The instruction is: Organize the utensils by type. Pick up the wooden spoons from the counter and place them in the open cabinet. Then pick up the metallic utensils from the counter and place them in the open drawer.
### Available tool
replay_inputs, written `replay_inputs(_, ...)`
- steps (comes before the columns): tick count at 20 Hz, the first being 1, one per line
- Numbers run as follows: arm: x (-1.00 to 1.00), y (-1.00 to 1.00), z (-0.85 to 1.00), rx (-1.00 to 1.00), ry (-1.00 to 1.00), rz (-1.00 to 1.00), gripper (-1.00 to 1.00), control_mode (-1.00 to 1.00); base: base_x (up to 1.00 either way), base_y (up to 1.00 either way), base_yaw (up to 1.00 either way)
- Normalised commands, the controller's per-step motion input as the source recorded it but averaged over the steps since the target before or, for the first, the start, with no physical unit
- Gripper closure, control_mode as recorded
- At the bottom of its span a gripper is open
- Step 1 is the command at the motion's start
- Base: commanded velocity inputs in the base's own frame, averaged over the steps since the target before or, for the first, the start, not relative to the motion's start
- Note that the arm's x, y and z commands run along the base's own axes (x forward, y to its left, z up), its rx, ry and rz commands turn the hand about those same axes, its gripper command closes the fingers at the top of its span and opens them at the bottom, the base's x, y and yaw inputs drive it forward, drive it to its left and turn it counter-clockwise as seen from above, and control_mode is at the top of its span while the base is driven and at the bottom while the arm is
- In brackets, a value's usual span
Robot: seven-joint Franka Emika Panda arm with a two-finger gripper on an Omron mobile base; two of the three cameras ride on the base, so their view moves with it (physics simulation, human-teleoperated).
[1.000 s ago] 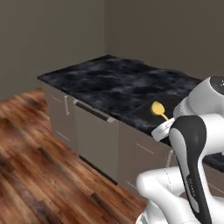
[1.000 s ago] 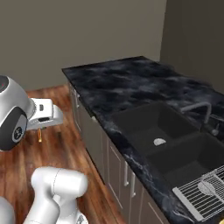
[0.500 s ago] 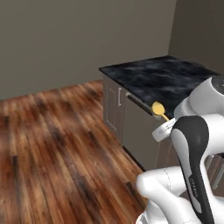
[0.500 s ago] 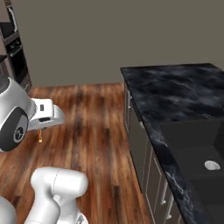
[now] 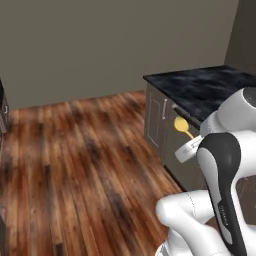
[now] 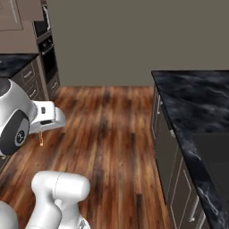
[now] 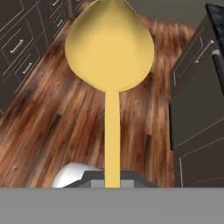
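My gripper (image 5: 192,142) is shut on a metallic utensil (image 5: 181,125), a thin golden stem with a bright yellow round head that points up and away from the hand. In the hand view that utensil (image 7: 109,48) looms large over the wooden floor, its stem running down into the gripper (image 7: 112,176). From the right base view the gripper (image 6: 43,130) hangs over the floor at the left, with a short orange tip of the utensil (image 6: 41,140) below it. The black marbled counter (image 5: 202,88) lies to my right, and its end (image 6: 197,100) faces the floor.
Wooden floor (image 5: 85,160) spreads wide in front of me. Taupe base cabinets (image 5: 159,120) stand under the counter. A second run of dark-topped drawers (image 6: 30,77) with an oven tower (image 6: 47,42) and a taupe wall cabinet (image 6: 18,20) lines the far left wall.
The whole picture has swung: the base has turned, so the counter has slid off to the right and open floor has come in. The gripper stays shut on the yellow-headed utensil.
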Motion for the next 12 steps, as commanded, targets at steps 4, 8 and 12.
replay_inputs(4,0.0,0.0,0.0,0.0,0.0,0.0,1.0,1.0,0.0,0.78,0.21)
replay_inputs(8,0.0,0.0,0.0,0.0,0.0,0.0,1.0,1.0,0.0,0.81,0.17)
replay_inputs(12,0.0,0.0,0.0,0.0,0.0,0.0,1.0,1.0,-0.05,0.53,0.07)
